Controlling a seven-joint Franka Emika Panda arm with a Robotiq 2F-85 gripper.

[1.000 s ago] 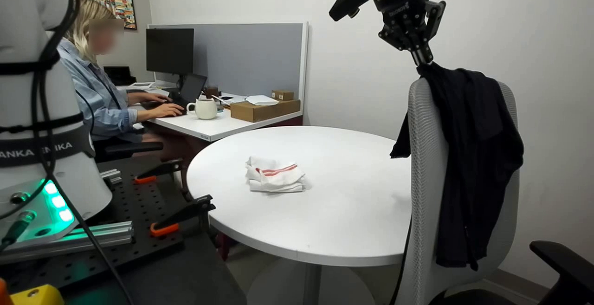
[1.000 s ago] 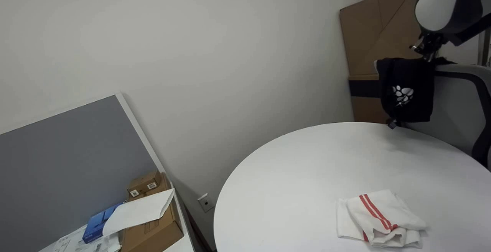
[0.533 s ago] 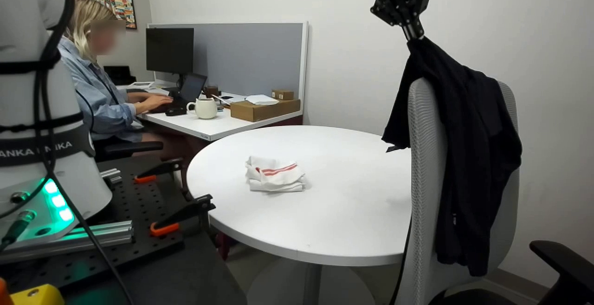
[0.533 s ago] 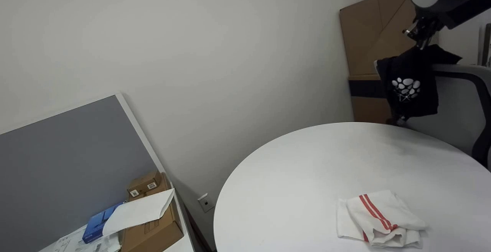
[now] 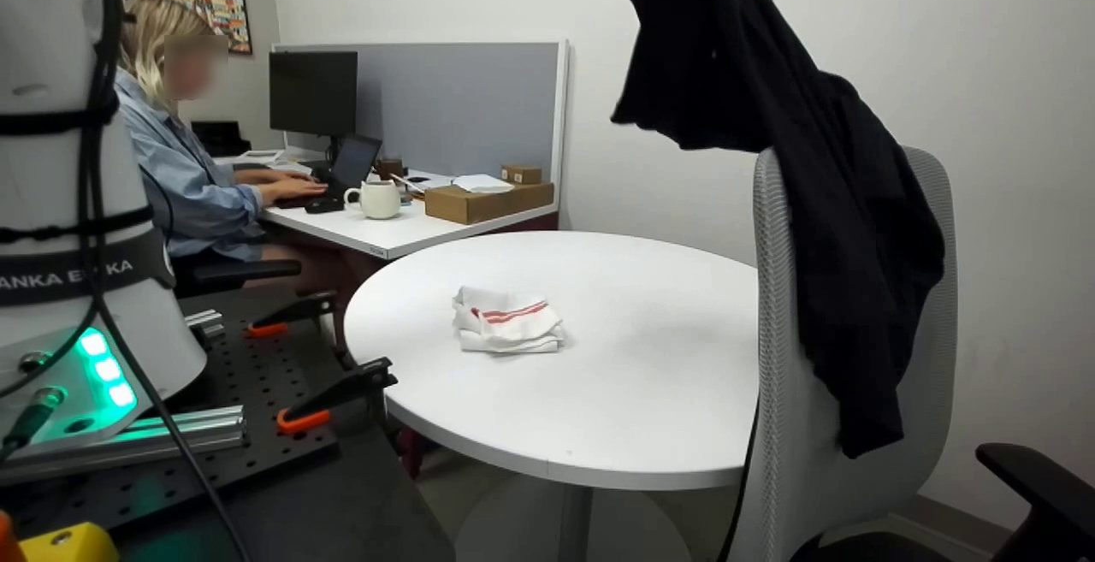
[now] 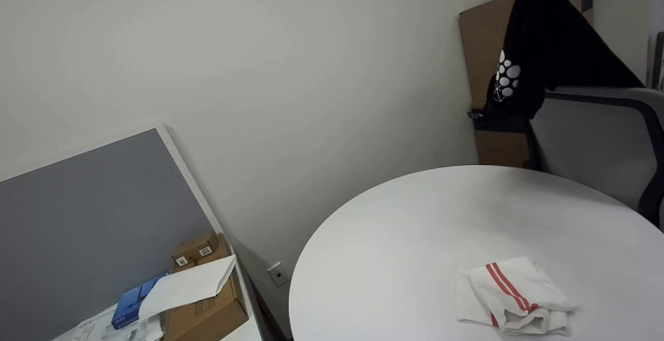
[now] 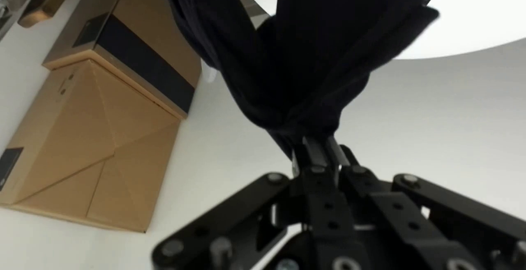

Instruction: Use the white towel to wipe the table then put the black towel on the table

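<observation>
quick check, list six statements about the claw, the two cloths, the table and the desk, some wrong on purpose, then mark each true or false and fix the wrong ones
1. The claw is shut on the black cloth. True.
2. The white towel lies on the round table. True.
3. The white towel is striped with blue. False: it is striped with red.
4. The black cloth lies flat on the round table. False: it hangs from the claw, with part of it over the chair back.
5. A pale mug stands on the desk. True.
6. The white towel is spread out in one layer. False: it is loosely folded.
</observation>
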